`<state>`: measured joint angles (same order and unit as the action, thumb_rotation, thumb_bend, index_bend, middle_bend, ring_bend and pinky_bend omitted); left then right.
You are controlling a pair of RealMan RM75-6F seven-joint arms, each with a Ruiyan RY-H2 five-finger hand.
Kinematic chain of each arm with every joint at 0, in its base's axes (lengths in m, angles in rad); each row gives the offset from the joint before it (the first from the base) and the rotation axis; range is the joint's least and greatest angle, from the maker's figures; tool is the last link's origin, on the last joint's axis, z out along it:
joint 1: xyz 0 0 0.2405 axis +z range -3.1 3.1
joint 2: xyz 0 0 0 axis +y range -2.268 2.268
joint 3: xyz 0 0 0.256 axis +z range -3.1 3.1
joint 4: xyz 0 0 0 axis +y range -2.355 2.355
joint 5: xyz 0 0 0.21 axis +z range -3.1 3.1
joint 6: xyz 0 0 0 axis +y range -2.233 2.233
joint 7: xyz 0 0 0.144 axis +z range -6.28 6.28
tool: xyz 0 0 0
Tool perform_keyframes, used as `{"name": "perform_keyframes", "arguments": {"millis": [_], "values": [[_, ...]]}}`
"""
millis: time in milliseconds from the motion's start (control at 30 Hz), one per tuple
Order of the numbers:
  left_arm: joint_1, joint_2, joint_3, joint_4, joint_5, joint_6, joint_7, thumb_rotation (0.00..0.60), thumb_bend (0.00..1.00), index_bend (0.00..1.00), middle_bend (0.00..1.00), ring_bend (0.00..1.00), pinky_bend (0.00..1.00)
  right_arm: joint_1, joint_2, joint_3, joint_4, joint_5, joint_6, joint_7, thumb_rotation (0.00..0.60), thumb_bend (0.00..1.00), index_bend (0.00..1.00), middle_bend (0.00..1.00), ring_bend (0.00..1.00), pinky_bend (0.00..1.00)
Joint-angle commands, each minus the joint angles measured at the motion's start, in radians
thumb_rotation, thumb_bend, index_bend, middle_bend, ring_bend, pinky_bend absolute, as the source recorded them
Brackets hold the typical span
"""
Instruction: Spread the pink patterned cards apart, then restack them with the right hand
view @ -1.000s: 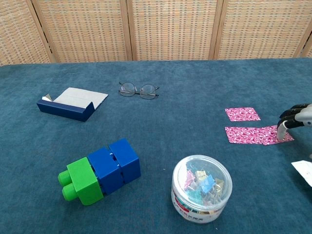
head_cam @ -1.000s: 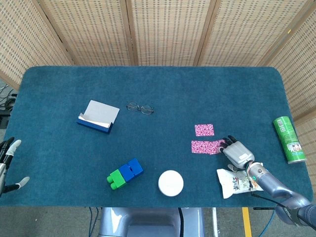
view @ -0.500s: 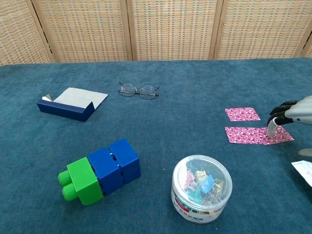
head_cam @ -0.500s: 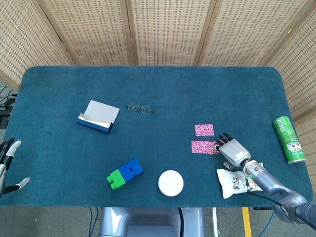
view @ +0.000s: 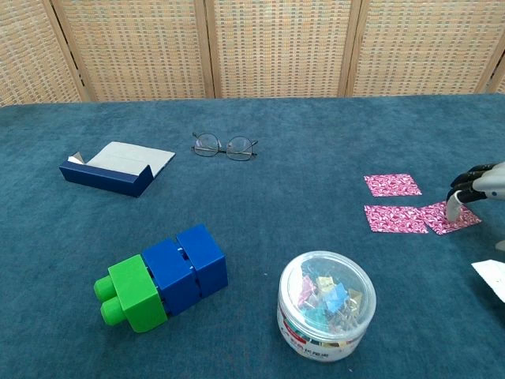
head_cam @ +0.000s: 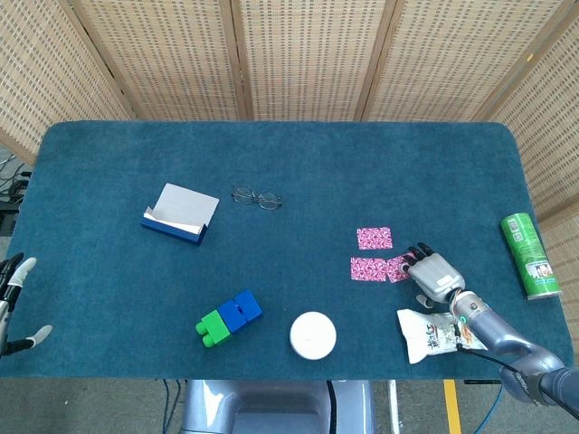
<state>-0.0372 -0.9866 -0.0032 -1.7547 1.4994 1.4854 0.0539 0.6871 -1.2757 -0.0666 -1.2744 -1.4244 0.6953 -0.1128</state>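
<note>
Three pink patterned cards lie on the blue cloth at the right. One card [head_cam: 374, 238] [view: 392, 185] lies farthest back. A second card [head_cam: 368, 268] [view: 394, 218] lies nearer the front, and a third card [head_cam: 396, 268] [view: 446, 219] sits just right of it, a narrow gap between them. My right hand [head_cam: 436, 276] [view: 478, 186] reaches in from the right, its fingertips [view: 454, 208] pressing on the third card's middle. It grips nothing. My left hand [head_cam: 11, 303] hangs at the table's front left edge, fingers apart, holding nothing.
A snack packet [head_cam: 432, 334] lies under my right forearm. A green can [head_cam: 532, 256] lies at the far right. A clear tub of clips [view: 326, 306], a blue and green block [view: 162, 276], glasses [view: 225, 146] and a blue box [view: 114, 167] fill the middle and left.
My right hand reached left over the overlapping front cards, then drew back right, pulling the top card off the second so a gap shows between them.
</note>
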Motion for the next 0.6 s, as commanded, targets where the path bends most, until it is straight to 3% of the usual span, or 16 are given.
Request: {"name": "perform_keyframes", "arguments": {"millis": [33, 600], "values": [[-0.002, 0.000, -0.001, 0.000, 0.000, -0.002, 0.001, 0.600, 0.06, 0.00, 0.00, 0.00, 0.00, -0.005, 0.006, -0.002, 0.002, 0.006, -0.001, -0.003, 0.600, 0.38, 0.25, 0.18, 0.00, 0.00], [-0.003, -0.004, 0.001, 0.002, 0.001, -0.005, 0.001, 0.600, 0.06, 0.00, 0.00, 0.00, 0.00, 0.001, 0.019, 0.016, -0.036, 0.001, 0.006, -0.009, 0.600, 0.39, 0.25, 0.18, 0.00, 0.00]]}}
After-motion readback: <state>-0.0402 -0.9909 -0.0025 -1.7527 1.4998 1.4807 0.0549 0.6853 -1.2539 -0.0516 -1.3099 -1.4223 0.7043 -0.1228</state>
